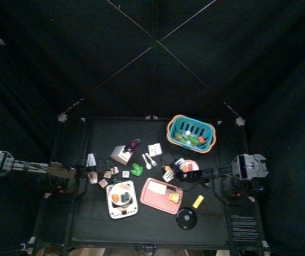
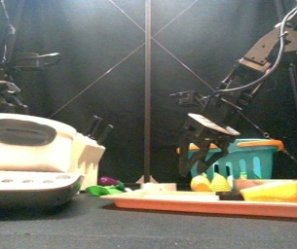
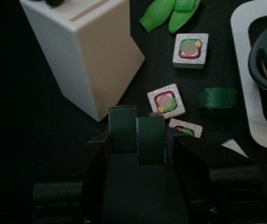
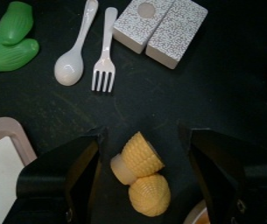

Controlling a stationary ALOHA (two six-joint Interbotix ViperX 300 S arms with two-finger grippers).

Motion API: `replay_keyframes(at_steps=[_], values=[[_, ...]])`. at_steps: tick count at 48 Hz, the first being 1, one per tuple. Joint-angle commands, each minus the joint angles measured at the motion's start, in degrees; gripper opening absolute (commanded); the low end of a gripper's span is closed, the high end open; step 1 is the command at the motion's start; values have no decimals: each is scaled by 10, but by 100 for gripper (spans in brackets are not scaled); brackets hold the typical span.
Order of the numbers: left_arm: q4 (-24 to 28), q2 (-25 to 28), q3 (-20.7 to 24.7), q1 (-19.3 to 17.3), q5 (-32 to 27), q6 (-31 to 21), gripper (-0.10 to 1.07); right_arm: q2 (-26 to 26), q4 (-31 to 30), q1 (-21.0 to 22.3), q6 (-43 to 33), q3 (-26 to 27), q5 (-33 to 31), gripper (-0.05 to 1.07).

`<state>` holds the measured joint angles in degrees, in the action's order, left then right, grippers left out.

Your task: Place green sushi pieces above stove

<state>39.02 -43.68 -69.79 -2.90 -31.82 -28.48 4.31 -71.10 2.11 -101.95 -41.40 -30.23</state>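
- My left jaws (image 3: pixel 139 140) hold two dark green sushi pieces between them, low over the black desk (image 3: pixel 18 105).
- Just ahead of their tips lies a white square sushi piece (image 3: pixel 167 100) with a green rim and a red middle; it is very near, but I cannot tell whether it touches them.
- A second such piece (image 3: pixel 184 128) lies right beside my left jaws, partly hidden by them.
- A third square sushi piece (image 3: pixel 191 49) lies farther ahead, well apart from the jaws.
- A small dark green roll (image 3: pixel 221 97) lies to one side of the first piece, just beside the white stove edge (image 3: pixel 248 79).
- On the other side of my left jaws stands a cream white box (image 3: pixel 83 52), near them.
- Beyond the third piece there are green leaves (image 3: pixel 171 10).
- My right jaws (image 4: pixel 144 166) are spread wide and hold nothing.
- Between them lie two yellow corn pieces (image 4: pixel 142 173), touching neither jaw.
- Ahead of my right jaws lie a white spoon (image 4: pixel 73 54) and a white fork (image 4: pixel 105 54), side by side, and beyond them two grey speckled blocks (image 4: pixel 160 28).
- A green leafy toy (image 4: pixel 7 39) lies beside the spoon.
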Motion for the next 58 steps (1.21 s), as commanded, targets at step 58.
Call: replay_keyframes(at_steps=[58], values=[[-4, 11, 5, -44, 52, 1, 97, -7, -3, 5, 0, 12, 4, 95]])
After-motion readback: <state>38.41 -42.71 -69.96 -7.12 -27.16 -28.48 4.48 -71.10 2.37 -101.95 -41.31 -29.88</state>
